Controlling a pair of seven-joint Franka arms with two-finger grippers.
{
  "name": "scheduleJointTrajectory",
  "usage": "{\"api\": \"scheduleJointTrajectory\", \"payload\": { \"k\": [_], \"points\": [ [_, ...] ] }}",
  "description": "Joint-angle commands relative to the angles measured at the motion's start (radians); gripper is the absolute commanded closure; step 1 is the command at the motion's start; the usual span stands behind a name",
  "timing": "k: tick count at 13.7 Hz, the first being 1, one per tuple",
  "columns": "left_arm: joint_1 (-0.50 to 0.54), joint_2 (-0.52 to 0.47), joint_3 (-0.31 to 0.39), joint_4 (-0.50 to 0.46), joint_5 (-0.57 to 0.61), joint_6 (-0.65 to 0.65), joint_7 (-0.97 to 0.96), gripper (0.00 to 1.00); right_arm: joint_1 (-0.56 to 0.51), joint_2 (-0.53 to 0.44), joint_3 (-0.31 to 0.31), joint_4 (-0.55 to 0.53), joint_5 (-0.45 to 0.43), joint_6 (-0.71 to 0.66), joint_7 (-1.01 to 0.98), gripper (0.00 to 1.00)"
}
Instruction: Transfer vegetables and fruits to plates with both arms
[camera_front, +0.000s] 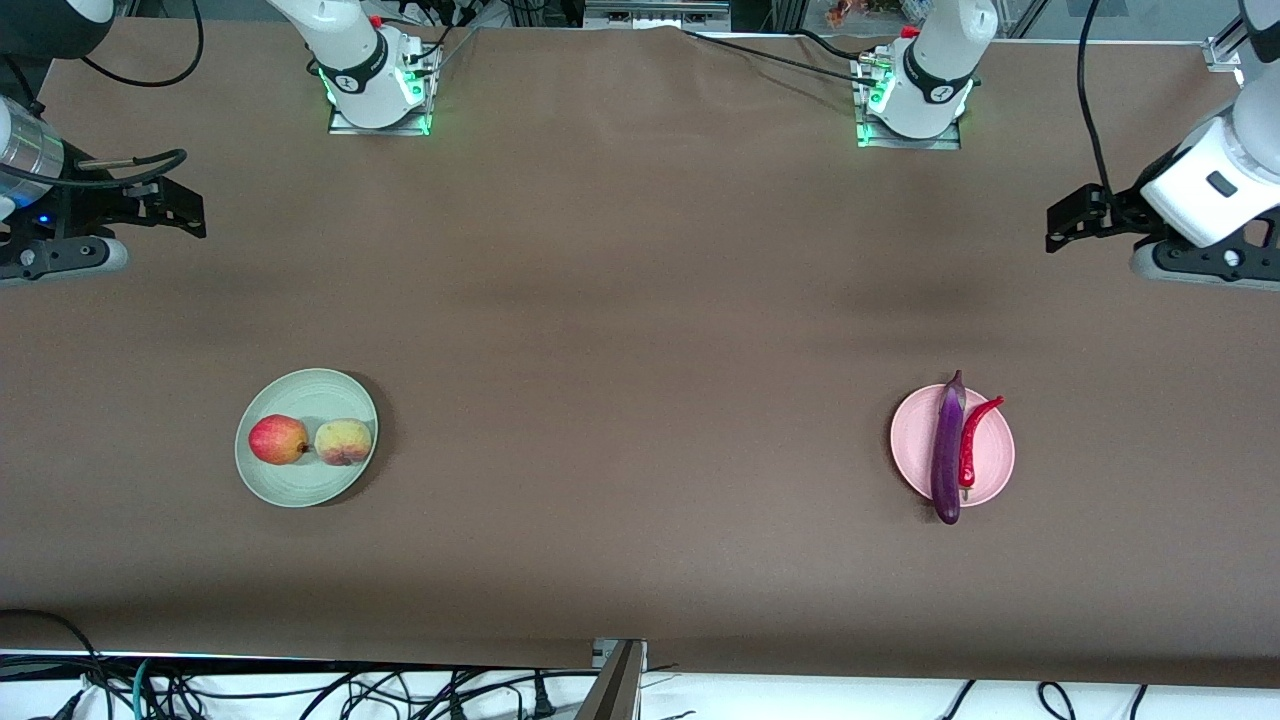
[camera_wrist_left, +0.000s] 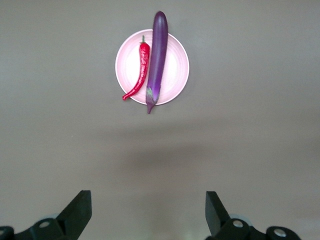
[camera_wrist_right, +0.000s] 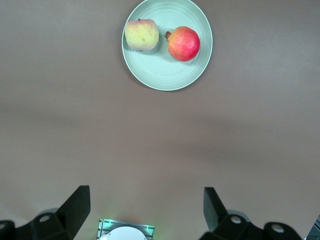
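Front view: the eggplant (camera_front: 947, 450) and chili (camera_front: 975, 440) lie side by side on the pink plate (camera_front: 908, 440), the red fruit (camera_front: 278, 440) and peach (camera_front: 343, 441) on the green plate (camera_front: 300, 485) (sorted by kind, so the transfer looks complete). The right arm waits at one end of the table; the left is still moving at the other.

Left wrist view: the left gripper (camera_wrist_left: 147, 212) hangs over bare table, jaws apart and empty.

Right wrist view: the right gripper (camera_wrist_right: 146, 210) likewise gapes, holding nothing.

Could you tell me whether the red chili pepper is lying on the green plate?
No, the red chili pepper lies beside the eggplant on the pink plate.
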Motion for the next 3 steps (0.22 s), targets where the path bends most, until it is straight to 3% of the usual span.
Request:
{"api": "scheduleJointTrajectory", "payload": {
  "k": [1,3],
  "points": [
    [0.02,0.0,-0.005,0.023,0.002,-0.017,-0.004,0.0,-0.008,0.007,0.001,0.022,0.02,-0.004,0.001,0.0],
    [0.023,0.0,-0.005,0.023,0.002,-0.017,0.005,0.0,-0.01,0.007,0.0,0.022,0.023,-0.004,0.001,0.0]
  ]
}}
